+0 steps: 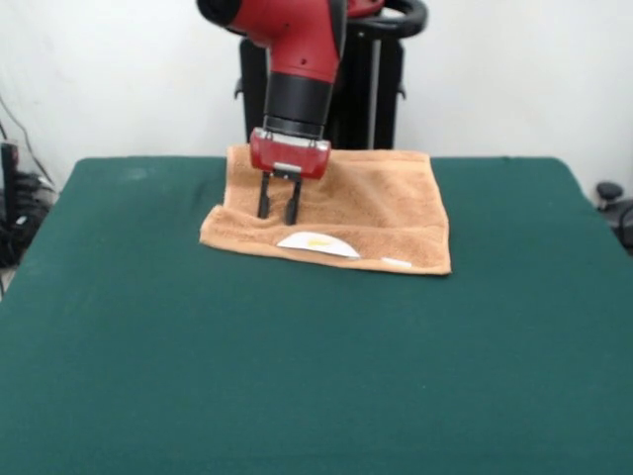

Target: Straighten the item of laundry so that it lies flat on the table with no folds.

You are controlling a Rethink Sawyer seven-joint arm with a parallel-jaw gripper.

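The tan-orange terry towel lies at the far middle of the dark green table, near the robot's pedestal. Its near edge carries a white curved label and a small white tag. The near left corner looks bunched and slightly folded. My gripper hangs from the red and black arm over the towel's left part. Its two black fingers point down, a small gap between them, with the tips at or just above the cloth. Nothing is held between them.
The black pedestal stands behind the towel at the table's far edge. Cables and dark gear lie off the table's left side, and a dark object sits off the right side.
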